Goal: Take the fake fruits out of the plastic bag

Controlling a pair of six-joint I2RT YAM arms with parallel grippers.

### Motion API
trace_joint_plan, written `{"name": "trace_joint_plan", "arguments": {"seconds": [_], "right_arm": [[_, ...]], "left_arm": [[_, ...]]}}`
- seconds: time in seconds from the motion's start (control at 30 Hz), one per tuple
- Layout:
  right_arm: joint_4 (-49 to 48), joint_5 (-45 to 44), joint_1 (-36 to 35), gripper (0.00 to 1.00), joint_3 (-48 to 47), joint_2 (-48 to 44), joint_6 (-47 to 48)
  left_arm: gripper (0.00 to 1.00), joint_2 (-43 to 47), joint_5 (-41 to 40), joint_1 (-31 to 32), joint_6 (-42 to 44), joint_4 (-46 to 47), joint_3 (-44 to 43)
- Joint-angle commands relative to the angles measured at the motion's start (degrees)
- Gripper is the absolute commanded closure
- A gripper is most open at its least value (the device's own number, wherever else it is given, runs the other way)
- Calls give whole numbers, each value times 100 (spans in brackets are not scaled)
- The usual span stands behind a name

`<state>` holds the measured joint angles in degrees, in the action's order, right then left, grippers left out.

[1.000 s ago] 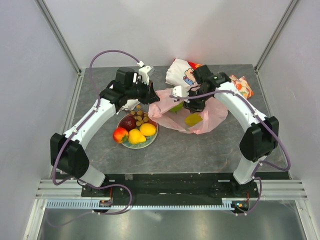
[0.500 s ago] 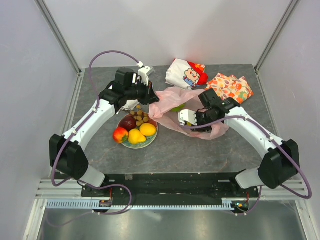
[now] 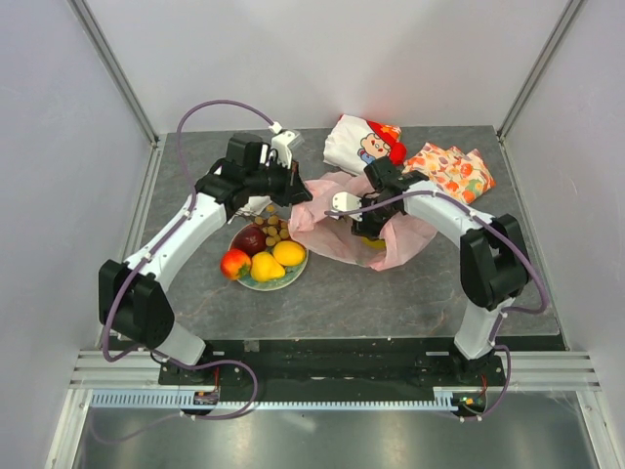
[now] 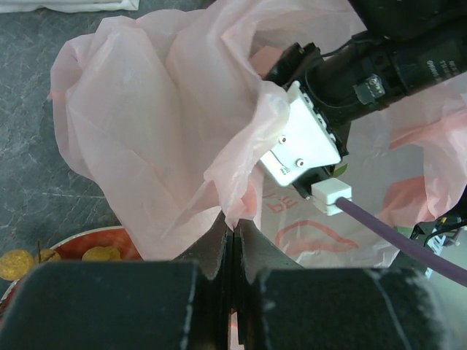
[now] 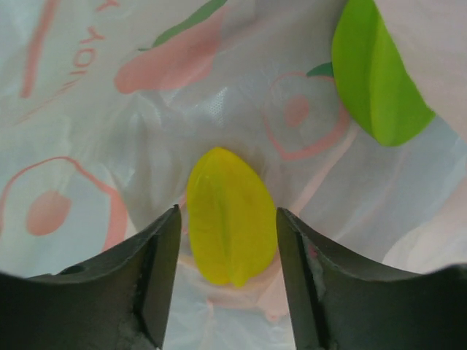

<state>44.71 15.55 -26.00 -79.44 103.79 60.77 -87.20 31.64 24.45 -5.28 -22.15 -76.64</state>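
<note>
Left tool (image 4: 232, 251) was clamped shut on the bag (image 4: 146, 131) edge. Right tool (image 5: 227, 227) was inside the bag with jaws apart. Yellow piece (image 5: 228, 197) lay on the film between its fingers, green piece (image 5: 376, 80) further off at upper right. Other fruits (image 3: 264, 256) sat on the plate (image 3: 298, 269), just left of the bag.
</note>
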Motion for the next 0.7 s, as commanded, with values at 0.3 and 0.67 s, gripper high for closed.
{"name": "trace_joint_plan", "arguments": {"seconds": [0.3,0.67], "right_arm": [[530,-62,192,65,-984,950,295],[1663,949,385,75,-2647,11,-1005]], "left_arm": [[98,-175,106,-36,62,53,-246],[98,-192,167,-36,-236,281,-325]]}}
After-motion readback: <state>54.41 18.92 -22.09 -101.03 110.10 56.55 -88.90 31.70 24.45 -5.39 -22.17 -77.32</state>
